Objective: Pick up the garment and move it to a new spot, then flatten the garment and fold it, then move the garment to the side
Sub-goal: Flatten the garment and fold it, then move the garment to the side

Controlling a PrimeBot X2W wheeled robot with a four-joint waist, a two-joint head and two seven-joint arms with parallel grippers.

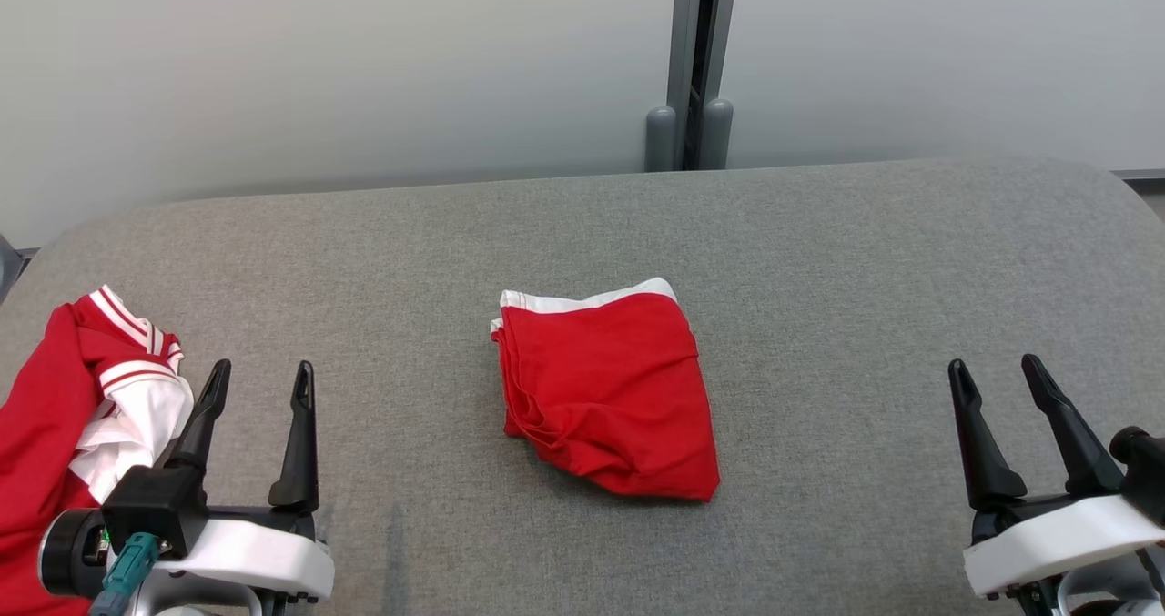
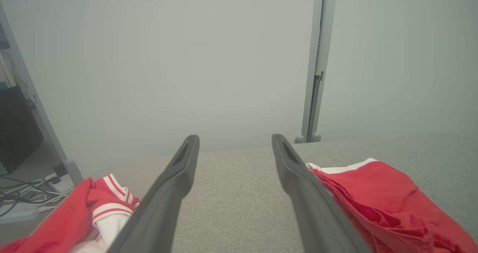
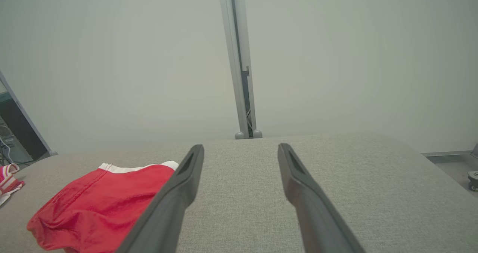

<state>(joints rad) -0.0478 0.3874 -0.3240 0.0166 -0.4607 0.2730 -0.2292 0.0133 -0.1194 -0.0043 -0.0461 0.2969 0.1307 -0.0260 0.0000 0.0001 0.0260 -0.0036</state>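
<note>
I count two garments on my table (image 1: 819,261). One is the folded red garment (image 1: 605,388), lying near the middle of the grey cloth surface. It is a compact packet with one white band along its far edge and layered folds showing down its left side. The other is a crumpled red and white garment (image 1: 55,416), heaped at the table's left edge with striped trim on top. Part of it runs off the lower left corner of my head view.

I have two grippers, each with two dark fingers. My left gripper (image 1: 262,375) sits low on the left, its fingers spread wide and holding nothing. Its outer finger is just beside the crumpled heap, and I cannot tell whether they touch. My right gripper (image 1: 994,368) sits low on the right, equally spread and empty, over bare table well apart from the folded packet. That packet lies between the two grippers, apart from both.

In my left wrist view the heap shows left of the fingers and the folded packet right of them.

Behind the table stands one grey post (image 1: 696,61) with two rounded feet (image 1: 662,138), set between two pale wall panels (image 1: 319,70). On the floor past the table's left end, the left wrist view shows a tangle of cables (image 2: 22,193); I cannot count them
</note>
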